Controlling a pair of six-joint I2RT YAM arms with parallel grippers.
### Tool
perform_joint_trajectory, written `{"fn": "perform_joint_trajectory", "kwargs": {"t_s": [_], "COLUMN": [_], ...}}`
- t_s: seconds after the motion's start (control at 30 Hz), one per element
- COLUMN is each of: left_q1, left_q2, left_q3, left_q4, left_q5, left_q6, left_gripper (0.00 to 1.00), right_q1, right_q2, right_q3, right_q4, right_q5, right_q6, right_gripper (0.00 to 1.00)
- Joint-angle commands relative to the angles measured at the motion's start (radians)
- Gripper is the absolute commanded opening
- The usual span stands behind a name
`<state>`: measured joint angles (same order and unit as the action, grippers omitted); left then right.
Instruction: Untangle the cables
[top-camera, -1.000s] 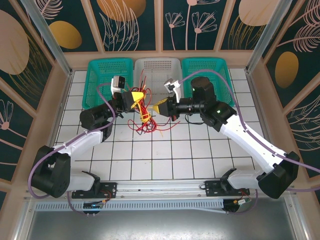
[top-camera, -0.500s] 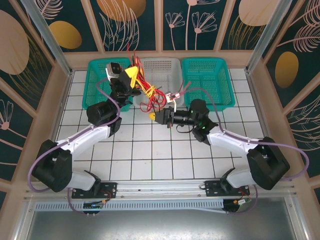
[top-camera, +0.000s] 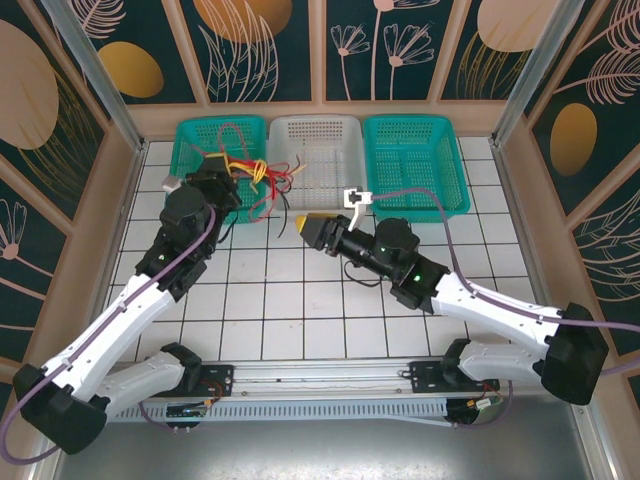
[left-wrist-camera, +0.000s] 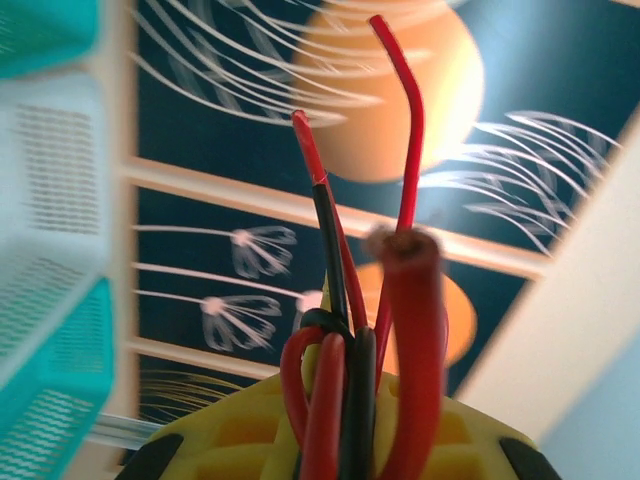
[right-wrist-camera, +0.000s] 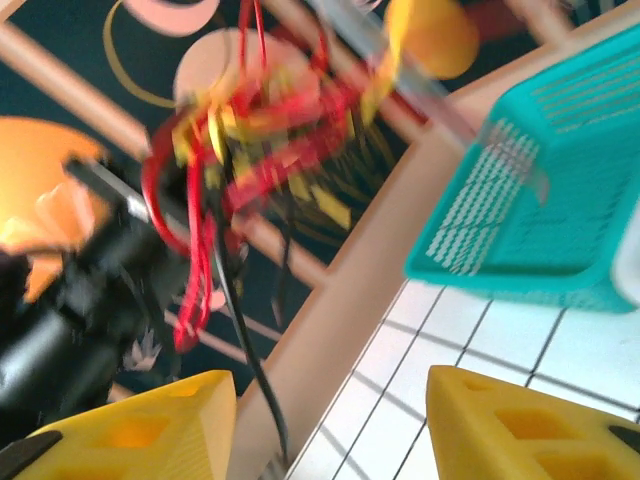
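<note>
The cables (top-camera: 256, 178) are a tangle of red, yellow and black wires hanging in the air over the gap between the left and middle baskets. My left gripper (top-camera: 228, 172) is shut on them. In the left wrist view, red and black strands (left-wrist-camera: 352, 380) are pinched between the yellow fingers (left-wrist-camera: 240, 440), with loose ends sticking up. My right gripper (top-camera: 306, 226) stands open a little right of the bundle, apart from it. From the right wrist, the bundle (right-wrist-camera: 240, 130) hangs beyond the spread yellow fingers (right-wrist-camera: 150, 425) of the right gripper (right-wrist-camera: 330, 390), with one black strand trailing down between them.
Three baskets line the back of the tiled table: a teal one (top-camera: 193, 135) on the left, a white one (top-camera: 320, 135) in the middle and a teal one (top-camera: 415, 150) on the right. A wooden frame (top-camera: 320, 115) with patterned panels encloses the table.
My right gripper has opened and let go of the cables. The left arm has swung the bundle left and lower, so it now hangs from the left gripper alone.
</note>
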<state>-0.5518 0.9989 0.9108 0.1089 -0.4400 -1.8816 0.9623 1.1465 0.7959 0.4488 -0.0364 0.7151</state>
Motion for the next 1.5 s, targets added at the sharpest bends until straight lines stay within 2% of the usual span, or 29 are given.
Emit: {"fn": "perform_joint_trajectory", "kwargs": {"t_s": [0.0,0.07,0.13,0.2,0.3,0.37,0.47,0.57,0.6,0.63,0.7,0.8,0.87,0.93,1.07,1.17,1.3,1.47], "left_q1": [-0.005,-0.005,-0.005,-0.005,-0.005,-0.005,-0.005,-0.005,-0.005,-0.005,-0.005,-0.004,-0.004,-0.005,-0.005,-0.005,-0.005,-0.004], "left_q2": [0.030,0.041,0.042,0.038,0.044,0.044,0.049,0.050,0.048,0.045,0.050,0.085,0.105,0.126,0.150,0.156,0.156,0.153], "left_q3": [-0.052,-0.044,-0.033,-0.034,-0.014,-0.024,-0.047,-0.072,-0.088,-0.111,-0.122,-0.073,-0.062,-0.050,-0.022,-0.023,-0.025,-0.021], "left_q4": [-0.354,-0.373,-0.375,-0.356,-0.374,-0.352,-0.311,-0.257,-0.221,-0.161,-0.102,-0.107,-0.075,-0.042,-0.034,-0.023,0.013,0.023], "left_q5": [-0.060,-0.048,-0.056,-0.063,-0.072,-0.066,-0.054,-0.042,-0.038,-0.033,-0.024,0.000,0.026,0.040,0.057,0.077,0.081,0.076], "left_q6": [-0.178,-0.201,-0.211,-0.221,-0.211,-0.205,-0.221,-0.270,-0.300,-0.329,-0.376,-0.405,-0.449,-0.475,-0.503,-0.539,-0.556,-0.556], "left_gripper": [0.00,0.00,0.00,0.00,0.00,0.00,0.00,0.00,0.00,0.00,0.00,0.00,0.00,0.00,0.00,0.00,0.00,0.00], "right_q1": [0.060,0.128,0.202,0.252,0.282,0.287,0.250,0.247,0.277,0.315,0.340,0.288,0.238,0.185,0.108,0.055,-0.032,-0.057], "right_q2": [0.027,0.027,0.031,0.053,0.099,0.130,0.187,0.240,0.225,0.192,0.129,0.092,0.107,0.166,0.303,0.396,0.541,0.651], "right_q3": [0.039,-0.003,-0.094,-0.111,0.038,0.121,0.173,0.195,0.159,0.076,-0.087,-0.232,-0.333,-0.381,-0.305,-0.249,-0.192,-0.083], "right_q4": [-0.122,0.001,0.209,0.293,0.151,0.072,0.035,0.033,0.069,0.176,0.371,0.437,0.575,0.706,0.789,0.864,1.051,1.101], "right_q5": [0.199,0.254,0.320,0.341,0.278,0.285,0.283,0.308,0.382,0.457,0.531,0.519,0.446,0.359,0.173,0.089,-0.060,-0.204], "right_q6": [-0.105,-0.142,-0.174,-0.181,-0.209,-0.231,-0.198,-0.169,-0.184,-0.219,-0.226,-0.124,-0.034,0.033,0.067,0.088,0.194,0.257], "right_gripper": [0.54,0.55,0.55,0.55,0.54,0.52,0.45,0.26,0.21,0.22,0.32,0.49,0.56,0.58,0.59,0.58,0.57,0.56]}}
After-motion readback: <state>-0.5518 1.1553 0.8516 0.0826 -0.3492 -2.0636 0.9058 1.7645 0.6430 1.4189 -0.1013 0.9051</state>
